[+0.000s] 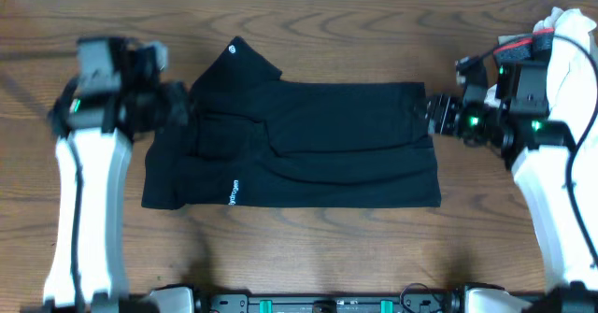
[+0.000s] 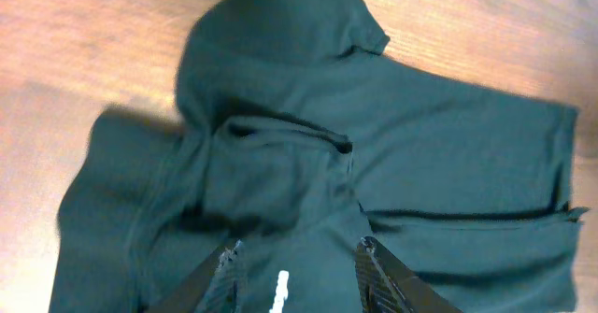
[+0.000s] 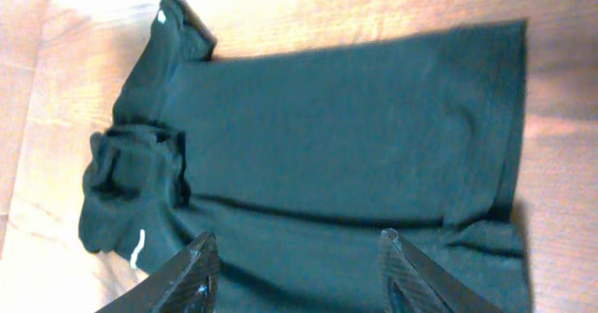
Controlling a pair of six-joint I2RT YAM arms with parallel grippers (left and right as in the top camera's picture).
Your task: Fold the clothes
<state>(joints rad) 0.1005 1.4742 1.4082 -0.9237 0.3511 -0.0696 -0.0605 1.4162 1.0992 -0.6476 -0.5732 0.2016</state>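
My left tool (image 2: 299, 277) is open. In the left wrist view its two fingers (image 2: 224, 274) stand apart and hold nothing. Under them lies the black T-shirt (image 2: 392, 154). A small white print (image 2: 278, 292) on the shirt shows in the gap between my fingers. This view also shows a bunched-up fold (image 2: 280, 140) in the cloth. From above that fold is only a dark lump.

My right tool (image 3: 297, 276) is open too, with its fingers (image 3: 192, 276) wide apart and nothing in them. It hangs over the T-shirt (image 3: 336, 135). The right wrist view shows the shirt's straight side edge (image 3: 516, 117), and far off a sleeve (image 3: 182, 28) with a tiny white dot.

Only the overhead view shows both of my arms together. There my left tool (image 1: 176, 107) is blurry at the left end of the T-shirt (image 1: 318, 140). My right tool (image 1: 432, 115) is right at the shirt's right edge, and I cannot tell if it touches. The shirt lies spread across the middle of the brown table (image 1: 308, 257), partly folded over itself. One sleeve (image 1: 241, 63) pokes out at the top left. The white print (image 1: 234, 192) sits near the bottom edge.
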